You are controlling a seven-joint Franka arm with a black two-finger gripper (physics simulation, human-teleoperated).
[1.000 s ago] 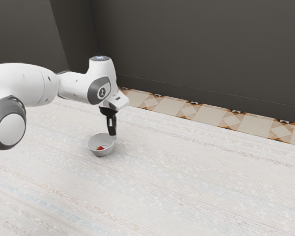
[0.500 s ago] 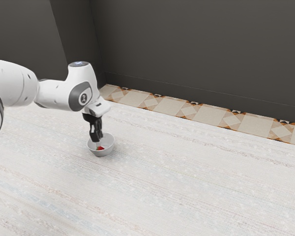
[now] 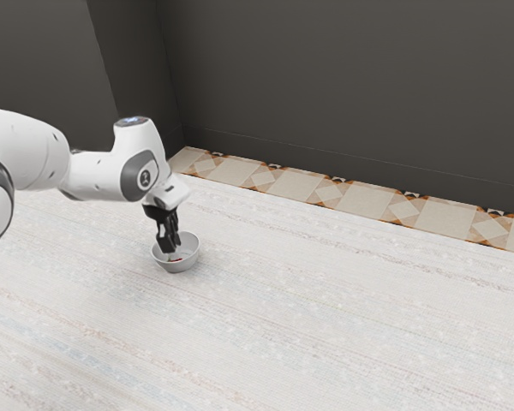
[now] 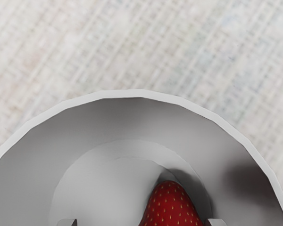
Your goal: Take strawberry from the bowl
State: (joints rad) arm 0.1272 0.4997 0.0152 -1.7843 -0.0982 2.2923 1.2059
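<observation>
Lower than half a second ago, the pincer [image 3: 173, 254] has dipped further into the bowl [image 3: 189, 263], which sits where it did on the counter [image 3: 325, 317]. Its fingers [image 4: 216, 222] stand spread, with the strawberry [image 4: 170, 207] lying between them inside the bowl, much nearer one finger than the other. That off-centre stance is probably the main risk: closing now, the nearer finger may shove the fruit across before the far one meets it, and the tapered, rounded flesh could squirt loose. Going deeper, a fingertip might catch the sloping wall and drag or tip the bowl; squeezing too shallow could lose the berry on the lift.
</observation>
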